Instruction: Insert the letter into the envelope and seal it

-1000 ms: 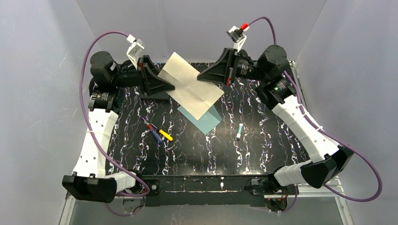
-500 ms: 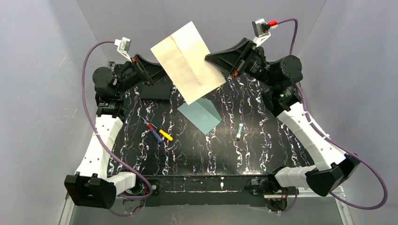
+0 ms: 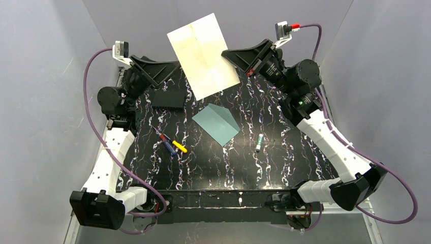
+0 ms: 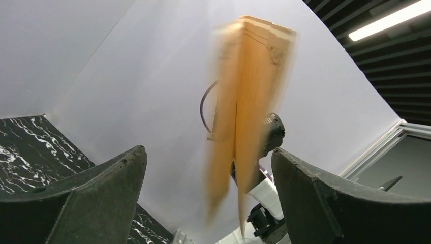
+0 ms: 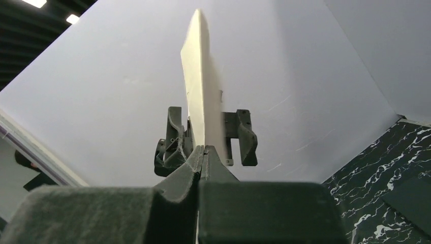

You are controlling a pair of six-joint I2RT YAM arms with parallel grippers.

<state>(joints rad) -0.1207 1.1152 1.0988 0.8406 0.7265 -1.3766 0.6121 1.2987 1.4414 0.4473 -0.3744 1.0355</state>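
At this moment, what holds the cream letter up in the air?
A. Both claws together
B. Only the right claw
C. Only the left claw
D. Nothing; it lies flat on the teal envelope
B: the right claw is shut on the edge of the letter, while the left claw stands wide open and does not pinch the sheet.

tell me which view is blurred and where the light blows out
Left wrist view: the letter is smeared by motion blur, while the near fingers are crisp, and the ceiling light strip at top right is blown out. Right wrist view: the letter, seen edge-on, is fairly sharp. Top external view: sharp and evenly lit.
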